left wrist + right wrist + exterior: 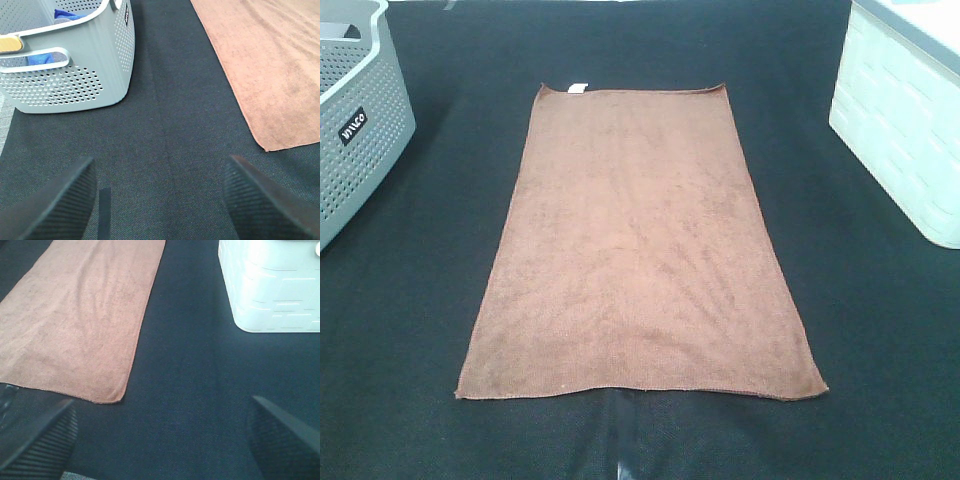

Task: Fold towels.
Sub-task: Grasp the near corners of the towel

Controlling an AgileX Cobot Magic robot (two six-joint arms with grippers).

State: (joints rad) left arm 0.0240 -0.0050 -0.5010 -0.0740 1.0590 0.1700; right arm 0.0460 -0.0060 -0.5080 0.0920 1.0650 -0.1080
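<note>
A reddish-brown towel [640,250] lies spread flat and lengthwise on the black table cover, a small white tag [577,89] on its far short edge. The left wrist view shows its near left corner [270,145], and the right wrist view its near right corner [112,397]. My left gripper [160,205] hangs open over bare black cloth, left of the towel and not touching it. My right gripper [162,437] is open too, over black cloth just right of the near corner. Neither gripper appears in the exterior high view.
A grey perforated basket [355,120] stands at the far left; in the left wrist view the basket [75,80] holds something blue. A white ribbed bin [900,130] stands at the far right and, in the right wrist view, the bin [270,290] lies beyond my right gripper.
</note>
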